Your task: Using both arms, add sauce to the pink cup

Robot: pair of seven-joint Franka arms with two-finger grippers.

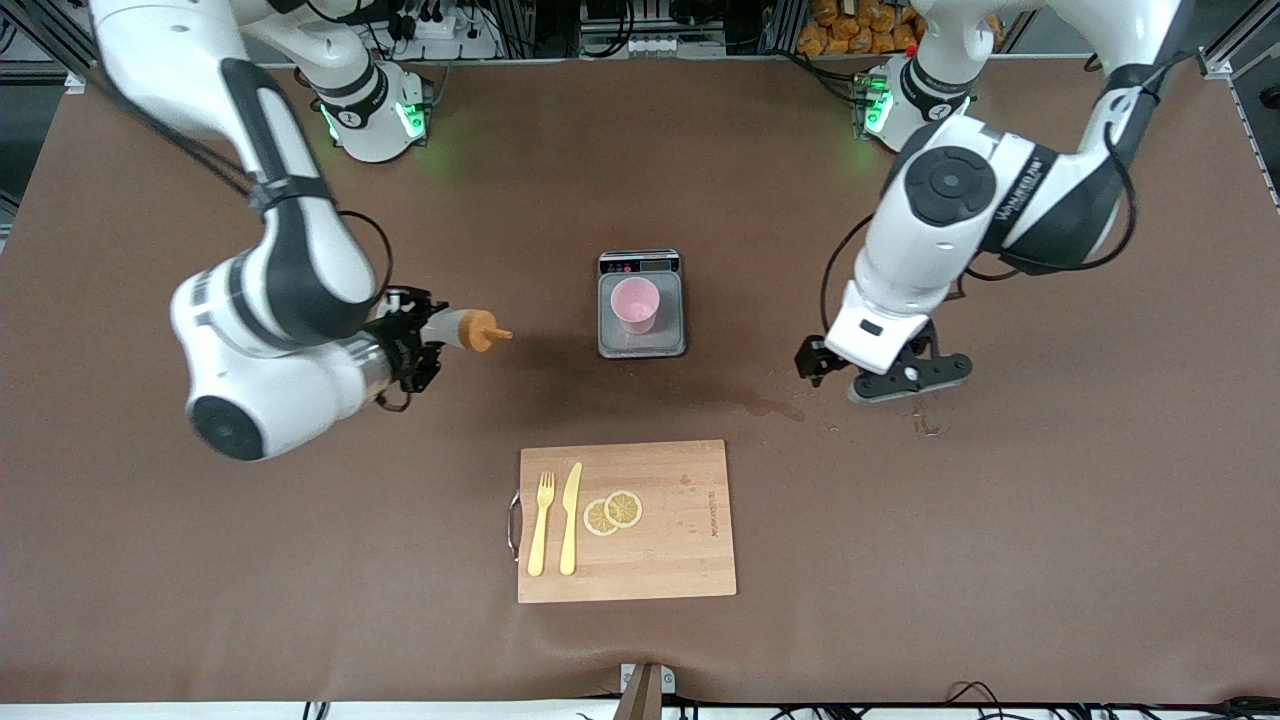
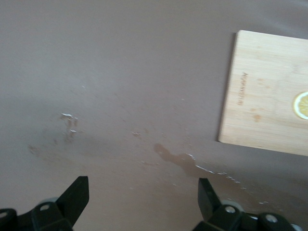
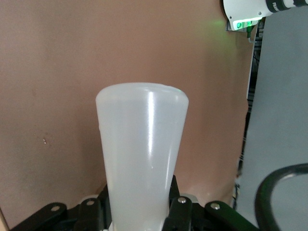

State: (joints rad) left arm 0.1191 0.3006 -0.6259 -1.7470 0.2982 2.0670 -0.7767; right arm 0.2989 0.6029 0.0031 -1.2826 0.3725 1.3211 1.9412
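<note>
The bench [image 1: 900, 620] is covered by a brown mat. Nearest the front camera lies a wooden cutting board [image 1: 680, 560] with a metal handle on the edge toward the right arm's end. On the board rest a yellow fork [image 1: 541, 523], a yellow knife [image 1: 571, 518] and two lemon slices [image 1: 613, 512] (the slices overlap).

Farther from the camera, the mat carries a wet stain [image 1: 765, 405] and small smears, visible also in the left wrist view. The left gripper [image 1: 880, 375] hangs well above the mat near this stain, toward the left arm's end; its fingers [image 2: 77, 195] are spread wide and hold nothing.

The right gripper [image 1: 415, 345] is over the mat toward the right arm's end, its fingers [image 3: 180, 211] pinching the body of the sauce bottle [image 1: 460, 328]. The bottle lies horizontal in the air, orange cap and nozzle aimed toward the pink cup [image 1: 635, 305], well apart from it.

The pink cup stands upright on a small scale [image 1: 641, 345] at mid-bench.

Farthest, both arm bases show green lights; cables and racks line the bench edge.
</note>
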